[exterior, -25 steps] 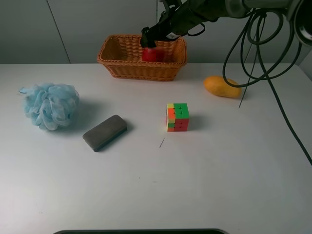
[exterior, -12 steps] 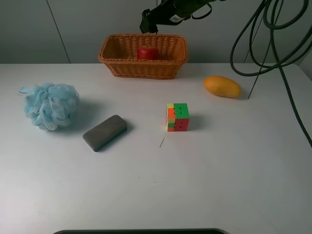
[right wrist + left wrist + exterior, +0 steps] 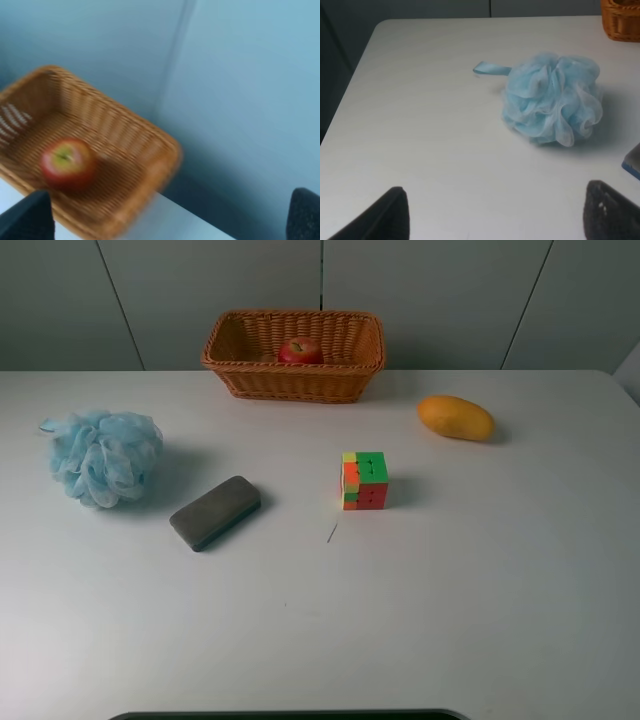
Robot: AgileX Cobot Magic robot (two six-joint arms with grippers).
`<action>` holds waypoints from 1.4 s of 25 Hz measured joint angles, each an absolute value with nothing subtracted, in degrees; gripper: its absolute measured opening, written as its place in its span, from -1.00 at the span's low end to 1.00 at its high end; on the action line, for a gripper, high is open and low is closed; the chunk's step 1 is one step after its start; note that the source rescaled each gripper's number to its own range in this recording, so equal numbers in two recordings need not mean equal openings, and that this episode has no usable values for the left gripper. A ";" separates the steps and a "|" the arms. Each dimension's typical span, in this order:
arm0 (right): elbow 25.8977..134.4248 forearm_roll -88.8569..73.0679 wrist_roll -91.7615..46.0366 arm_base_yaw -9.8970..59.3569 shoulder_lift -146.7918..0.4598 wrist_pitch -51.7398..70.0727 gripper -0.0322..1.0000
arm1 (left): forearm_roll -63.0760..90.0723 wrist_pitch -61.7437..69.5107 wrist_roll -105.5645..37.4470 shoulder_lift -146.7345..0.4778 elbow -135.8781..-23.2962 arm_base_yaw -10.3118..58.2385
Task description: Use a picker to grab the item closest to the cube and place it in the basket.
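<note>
Left fingers (image 3: 607, 210) spread wide, empty, facing the blue pouf (image 3: 552, 97). Cube (image 3: 364, 480) sits central on the counter (image 3: 450, 620). At 11 o'clock from it, by the far edge, the basket (image 3: 290, 385) holds the apple (image 3: 300, 351). Right fingers (image 3: 27, 217), facing it, gape empty.

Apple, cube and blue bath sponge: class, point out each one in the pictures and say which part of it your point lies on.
apple (image 3: 300, 351): exterior high view, on its red upper side.
cube (image 3: 366, 494): exterior high view, on its front face.
blue bath sponge (image 3: 552, 97): left wrist view, on the middle of its ruffled mesh.
</note>
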State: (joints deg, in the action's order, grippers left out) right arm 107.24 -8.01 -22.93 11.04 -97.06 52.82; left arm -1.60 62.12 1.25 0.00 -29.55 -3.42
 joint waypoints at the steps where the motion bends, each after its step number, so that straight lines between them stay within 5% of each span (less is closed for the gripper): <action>1: 107.24 -6.79 -22.51 9.53 -94.55 55.61 1.00 | -1.60 62.12 1.25 0.00 -29.55 -3.42; 6: 106.06 -3.61 -21.54 -0.49 -82.62 67.63 1.00 | -1.60 62.12 1.25 0.00 -29.55 -3.42; 12: 94.41 -2.63 -22.95 -9.64 -63.70 68.07 1.00 | -1.60 62.12 1.25 0.00 -29.55 -3.42; 28: 45.01 -17.08 -23.43 -10.03 -21.62 57.72 1.00 | -1.60 62.12 0.93 0.00 -29.55 -3.42; 35: 34.49 -17.23 -19.87 -10.03 -13.36 56.78 1.00 | -1.60 62.12 0.88 0.00 -29.55 -3.42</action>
State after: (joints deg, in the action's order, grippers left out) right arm 34.49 -17.23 -19.87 -10.03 -13.36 56.78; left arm -1.60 62.12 0.88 0.00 -29.55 -3.42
